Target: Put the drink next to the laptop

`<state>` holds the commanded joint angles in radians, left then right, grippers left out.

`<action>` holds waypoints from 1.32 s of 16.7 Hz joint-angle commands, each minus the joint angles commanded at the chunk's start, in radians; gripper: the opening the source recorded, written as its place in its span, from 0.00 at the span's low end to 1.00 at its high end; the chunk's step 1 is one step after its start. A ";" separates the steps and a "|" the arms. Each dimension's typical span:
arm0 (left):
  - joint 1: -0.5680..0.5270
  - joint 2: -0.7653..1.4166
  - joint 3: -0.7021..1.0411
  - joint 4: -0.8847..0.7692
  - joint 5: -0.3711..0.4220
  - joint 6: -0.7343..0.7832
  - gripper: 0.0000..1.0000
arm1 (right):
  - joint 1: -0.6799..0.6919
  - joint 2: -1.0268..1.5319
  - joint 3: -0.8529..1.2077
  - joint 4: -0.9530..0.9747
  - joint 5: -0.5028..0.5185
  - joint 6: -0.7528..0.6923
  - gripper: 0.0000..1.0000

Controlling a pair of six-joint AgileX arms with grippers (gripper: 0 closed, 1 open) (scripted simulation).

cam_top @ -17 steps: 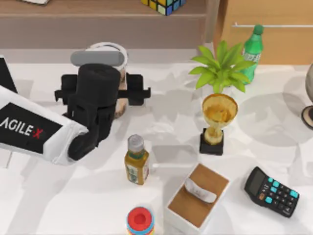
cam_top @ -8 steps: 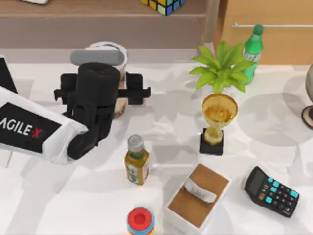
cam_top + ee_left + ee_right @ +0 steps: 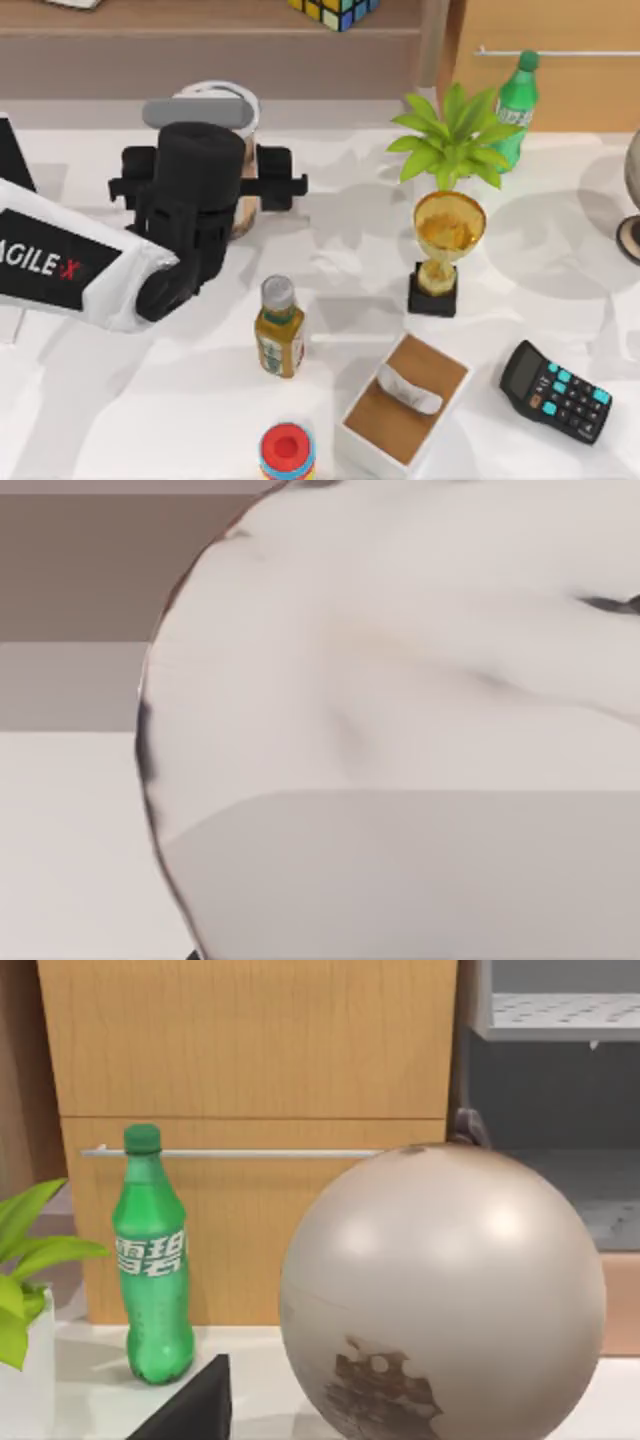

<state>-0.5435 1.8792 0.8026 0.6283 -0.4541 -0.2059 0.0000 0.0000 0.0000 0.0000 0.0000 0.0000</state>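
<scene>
Milk tea cup (image 3: 236,112) stood near the table's (image 3: 150,420) far left edge; my left arm reached in from the left, its gripper (image 3: 236,185) pinching the cup from both sides.

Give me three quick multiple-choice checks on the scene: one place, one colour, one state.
1. The green soda bottle stands: A) at the front left; B) at the back, just right of the plant; C) dead centre.
2. The amber bottle has a cap that is: A) red; B) green; C) grey.
3. The drink is: A) upright, with the left gripper over it; B) tipped on its side; C) upside down.
Key: 1 B, the top view shows it beside the leaves at the back; 2 C, the cap looks grey from above; 3 A, its white lid faces up just beyond the gripper.
</scene>
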 joint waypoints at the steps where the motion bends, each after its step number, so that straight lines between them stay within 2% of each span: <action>1: 0.000 -0.001 0.001 0.000 0.000 0.000 0.00 | 0.000 0.000 0.000 0.000 0.000 0.000 1.00; 8: 0.063 -0.121 -0.045 -0.032 0.049 0.062 0.00 | 0.000 0.000 0.000 0.000 0.000 0.000 1.00; 17: 0.219 -0.453 -0.203 -0.043 0.200 0.086 0.00 | 0.000 0.000 0.000 0.000 0.000 0.000 1.00; 22: 0.296 -0.558 -0.329 -0.101 0.268 0.116 0.00 | 0.000 0.000 0.000 0.000 0.000 0.000 1.00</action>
<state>-0.2476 1.3216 0.4741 0.5276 -0.1864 -0.0898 0.0000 0.0000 0.0000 0.0000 0.0000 0.0000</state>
